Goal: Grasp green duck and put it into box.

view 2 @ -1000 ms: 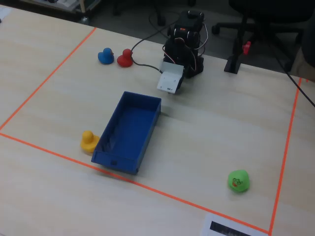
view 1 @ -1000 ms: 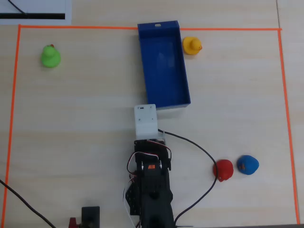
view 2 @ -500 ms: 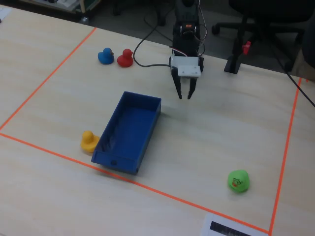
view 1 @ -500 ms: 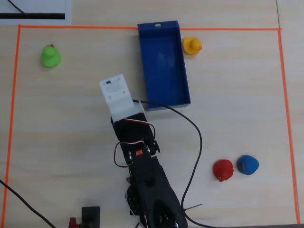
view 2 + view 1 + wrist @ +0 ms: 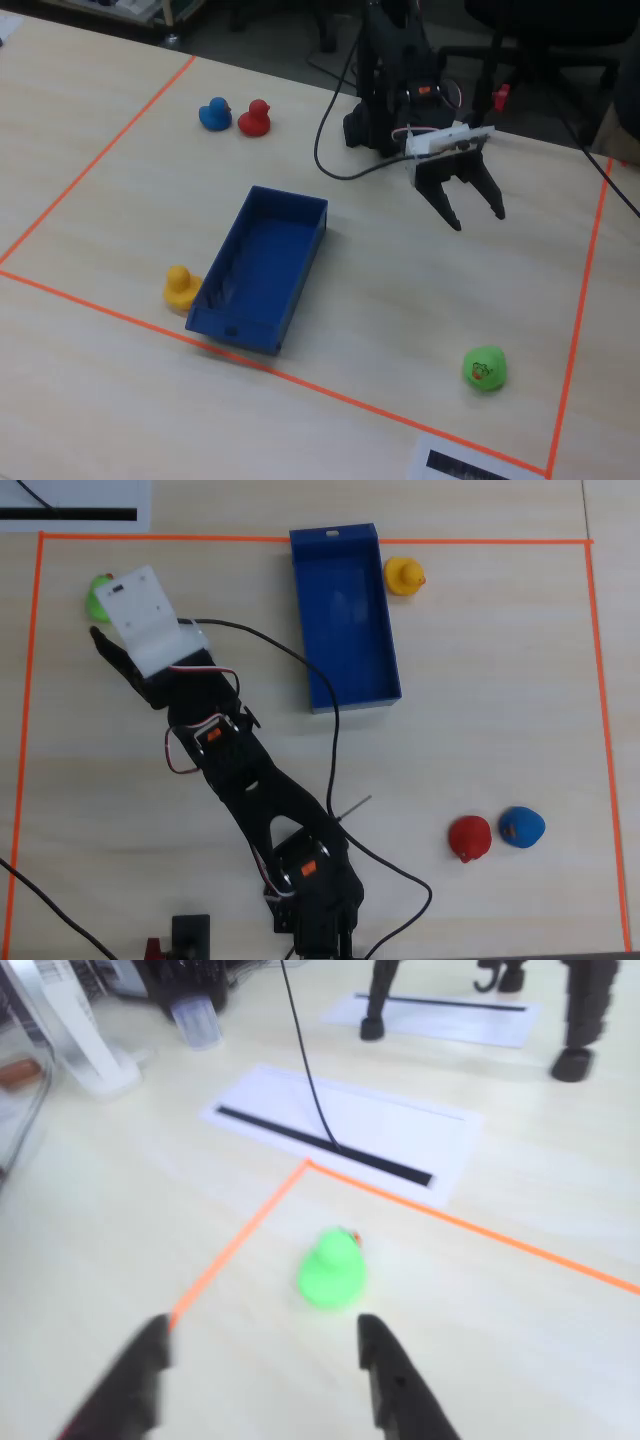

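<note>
The green duck (image 5: 485,368) sits on the table near the taped corner. In the wrist view the green duck (image 5: 331,1270) lies just beyond my open fingers, nearer the right one. In the overhead view the green duck (image 5: 97,596) is half hidden under my wrist camera mount. My gripper (image 5: 478,214) is open and empty, held above the table short of the duck; in the wrist view my gripper (image 5: 262,1337) has its jaws spread wide. The blue box (image 5: 302,280) stands empty mid-table, also seen in the overhead view (image 5: 392,660).
A yellow duck (image 5: 180,287) sits against the box's outer side. A red duck (image 5: 257,118) and a blue duck (image 5: 214,114) sit together at the far side. Orange tape (image 5: 575,330) marks the work area. A white sheet with a black bar (image 5: 340,1125) lies outside the corner.
</note>
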Controlling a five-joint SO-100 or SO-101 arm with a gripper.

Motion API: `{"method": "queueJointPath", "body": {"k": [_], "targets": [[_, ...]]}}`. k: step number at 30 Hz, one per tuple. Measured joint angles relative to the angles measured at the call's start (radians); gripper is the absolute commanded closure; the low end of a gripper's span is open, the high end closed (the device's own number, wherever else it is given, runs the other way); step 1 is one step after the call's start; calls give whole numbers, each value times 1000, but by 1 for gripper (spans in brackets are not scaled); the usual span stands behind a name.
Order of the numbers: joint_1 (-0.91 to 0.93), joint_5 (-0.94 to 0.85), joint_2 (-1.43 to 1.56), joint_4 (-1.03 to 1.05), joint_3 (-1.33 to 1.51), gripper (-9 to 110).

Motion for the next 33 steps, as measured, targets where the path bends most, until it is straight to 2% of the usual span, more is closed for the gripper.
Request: {"method": "queueJointPath", "body": {"k": [5,13,22,33], "targets": [[0,104,-298,-114,-187,55],[5,172,-600,-130,-437,52],[6,178,-813,-155,-630,53],[15,106,-1009,-156,-759,54]]}}
